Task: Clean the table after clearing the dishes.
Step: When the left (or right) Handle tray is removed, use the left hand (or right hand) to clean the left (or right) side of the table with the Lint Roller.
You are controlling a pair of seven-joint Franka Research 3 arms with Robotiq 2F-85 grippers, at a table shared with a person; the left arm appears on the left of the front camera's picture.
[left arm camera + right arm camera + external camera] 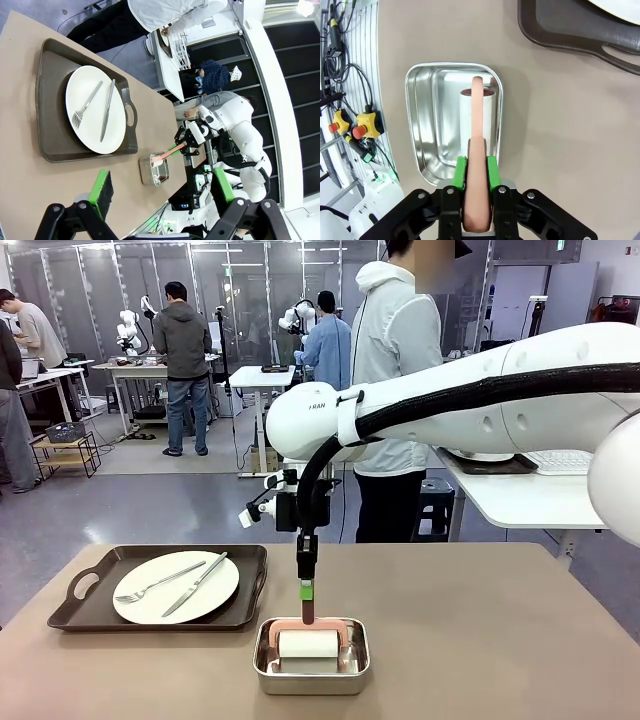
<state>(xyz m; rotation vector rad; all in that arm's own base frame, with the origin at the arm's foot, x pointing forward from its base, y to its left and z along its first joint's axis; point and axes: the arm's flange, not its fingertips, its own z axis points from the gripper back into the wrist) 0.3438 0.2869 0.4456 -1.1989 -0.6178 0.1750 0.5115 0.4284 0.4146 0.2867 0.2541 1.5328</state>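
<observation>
Right gripper (476, 172) around roller handle (477, 107) above pan (426, 131)

Wide tan-brown table (480, 640), smooth matte top, rounded edges. On its left part, lying flat, a dark brown rectangular tray (130, 558) with cut-out handles, holding a round white plate (215, 592). Across the plate, side by side and slanted, a metal fork (160, 582) and knife (195, 585), fork on the left.
</observation>
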